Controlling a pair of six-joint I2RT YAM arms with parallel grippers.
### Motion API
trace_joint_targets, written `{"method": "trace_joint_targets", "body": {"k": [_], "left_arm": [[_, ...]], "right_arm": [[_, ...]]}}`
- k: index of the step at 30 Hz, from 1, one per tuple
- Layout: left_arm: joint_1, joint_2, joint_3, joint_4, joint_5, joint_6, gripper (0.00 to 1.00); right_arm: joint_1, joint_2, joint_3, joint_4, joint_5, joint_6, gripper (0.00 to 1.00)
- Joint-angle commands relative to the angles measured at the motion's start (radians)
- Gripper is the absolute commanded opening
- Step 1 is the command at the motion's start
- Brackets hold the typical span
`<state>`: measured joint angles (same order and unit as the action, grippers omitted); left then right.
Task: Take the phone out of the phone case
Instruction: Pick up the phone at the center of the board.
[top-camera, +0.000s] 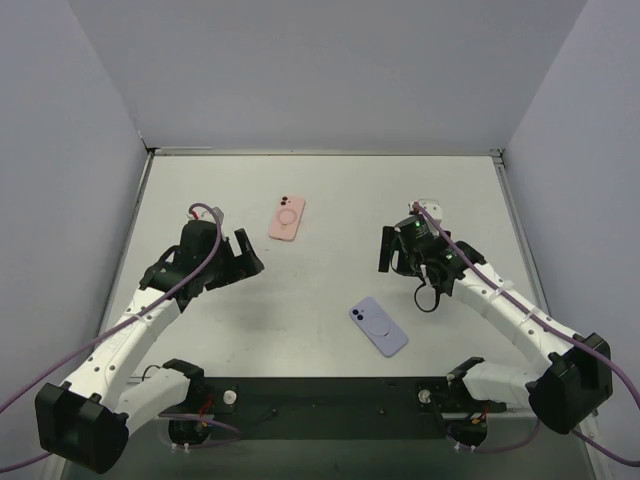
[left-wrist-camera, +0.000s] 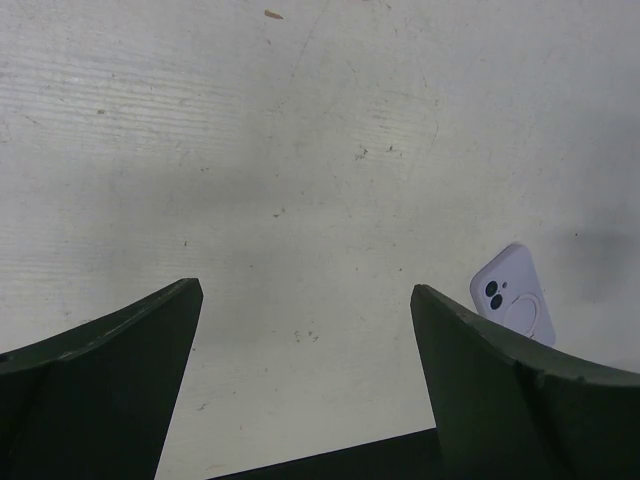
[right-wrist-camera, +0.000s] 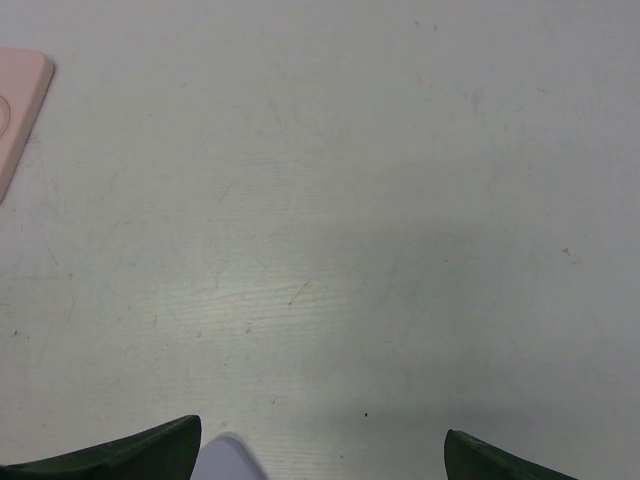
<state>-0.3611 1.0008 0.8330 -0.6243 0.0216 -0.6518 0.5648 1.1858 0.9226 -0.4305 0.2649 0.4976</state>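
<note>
A pink phone case (top-camera: 286, 218), back up with camera cut-out and ring, lies flat at the table's far middle; its corner shows in the right wrist view (right-wrist-camera: 18, 110). A lavender one (top-camera: 378, 326) lies flat nearer the front, also in the left wrist view (left-wrist-camera: 514, 300) and as a blurred corner in the right wrist view (right-wrist-camera: 226, 460). I cannot tell which of them holds the phone. My left gripper (top-camera: 238, 264) is open and empty, left of both. My right gripper (top-camera: 392, 262) is open and empty, above the table behind the lavender one.
Grey walls enclose the white table (top-camera: 330, 290) on three sides. A black base bar (top-camera: 320, 395) runs along the near edge. Purple cables trail from both arms.
</note>
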Motion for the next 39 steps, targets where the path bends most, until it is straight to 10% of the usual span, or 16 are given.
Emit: {"method": "trace_joint_targets", "body": {"k": [1, 30, 39], "left_arm": [[-0.006, -0.002, 0.046, 0.026, -0.014, -0.014, 0.97], [-0.052, 0.018, -0.081, 0.037, -0.101, -0.086, 0.97], [-0.053, 0.065, -0.064, 0.048, -0.061, -0.048, 0.97]], "right_arm": [[0.006, -0.031, -0.024, -0.019, 0.023, 0.018, 1.0], [-0.128, 0.115, -0.335, 0.206, -0.625, 0.169, 1.0], [0.05, 0.132, -0.363, 0.194, -0.534, 0.182, 1.0]]}}
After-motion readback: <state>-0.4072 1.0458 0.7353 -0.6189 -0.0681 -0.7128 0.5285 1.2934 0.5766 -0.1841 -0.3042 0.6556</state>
